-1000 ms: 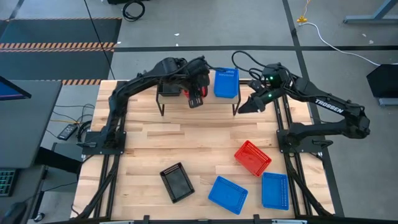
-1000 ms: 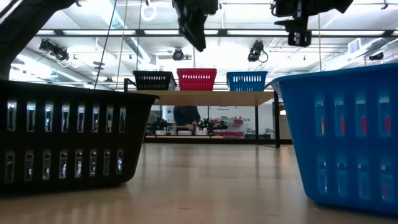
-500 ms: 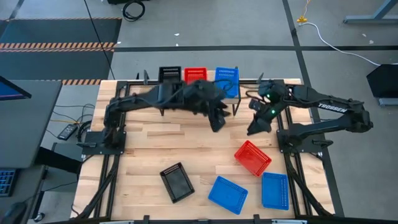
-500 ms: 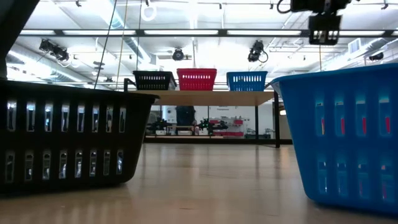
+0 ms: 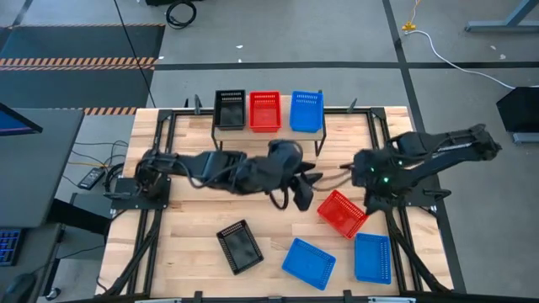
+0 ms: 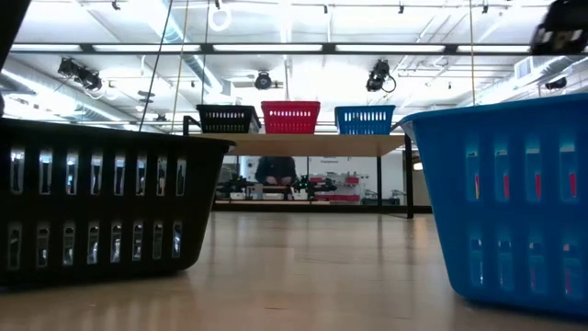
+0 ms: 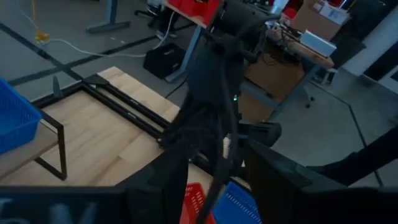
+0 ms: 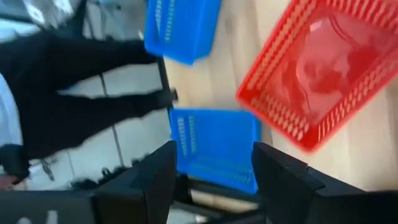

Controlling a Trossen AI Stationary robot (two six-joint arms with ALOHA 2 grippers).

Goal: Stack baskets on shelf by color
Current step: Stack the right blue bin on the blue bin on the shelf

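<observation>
My wooden table carries the shelf, topped by black, red and blue baskets. Directly on the tabletop lie a black basket, a red basket and two blue baskets.

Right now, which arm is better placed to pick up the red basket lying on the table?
Probably the right: its open end effector hovers beside the loose red basket; the left end effector sits higher and farther.

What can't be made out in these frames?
- High view: how many baskets each stack on the shelf holds; seen straight from above.
- Low view: red basket hidden behind the near blue basket.
- Right wrist view: motion-blurred; mesh detail lost.
</observation>
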